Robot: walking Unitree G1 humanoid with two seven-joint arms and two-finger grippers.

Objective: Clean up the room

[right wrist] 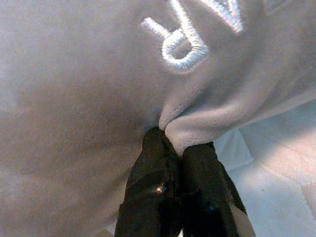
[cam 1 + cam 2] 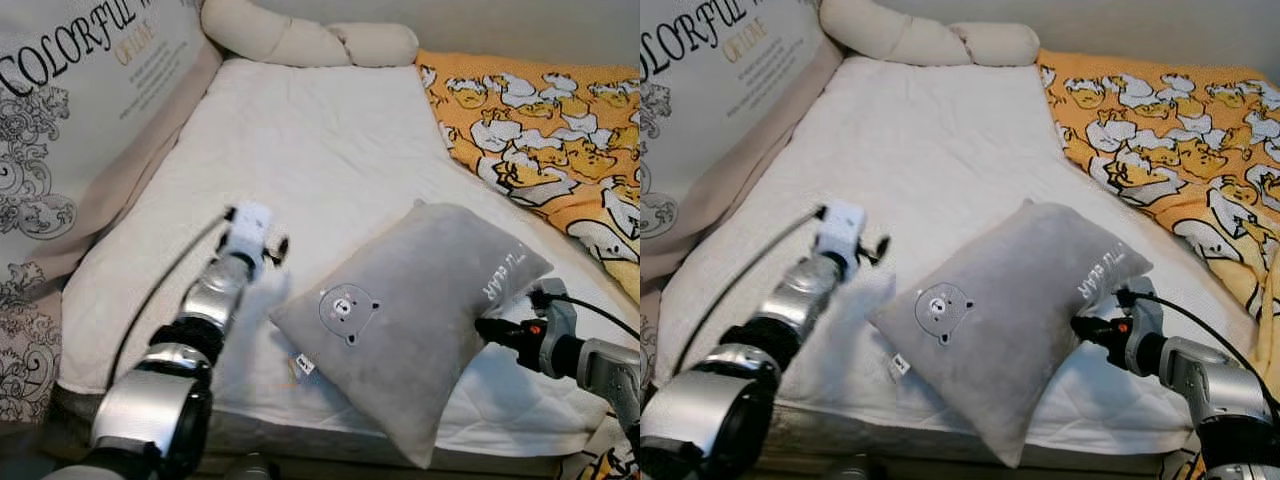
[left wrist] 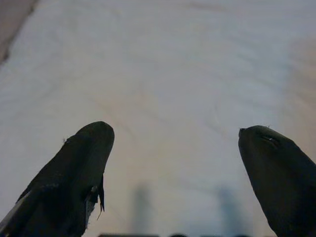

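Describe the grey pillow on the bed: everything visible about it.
The grey pillow is rectangular, plush and velvety-looking, with a small bear face stitched on its front, white embroidered lettering near one end and a small tag at its lower edge. It lies diagonally on the white mattress, its near corner reaching the bed's front edge. The right gripper is shut on a pinch of its fabric beside the lettering. The left gripper, open, hovers over the mattress nearby, apart from it.

1. Pinched fold of grey pillow is hidden between right gripper fingers.
2. Yellow duck blanket is cut off at the frame edge.
3. Lettering on printed cushion is cropped.
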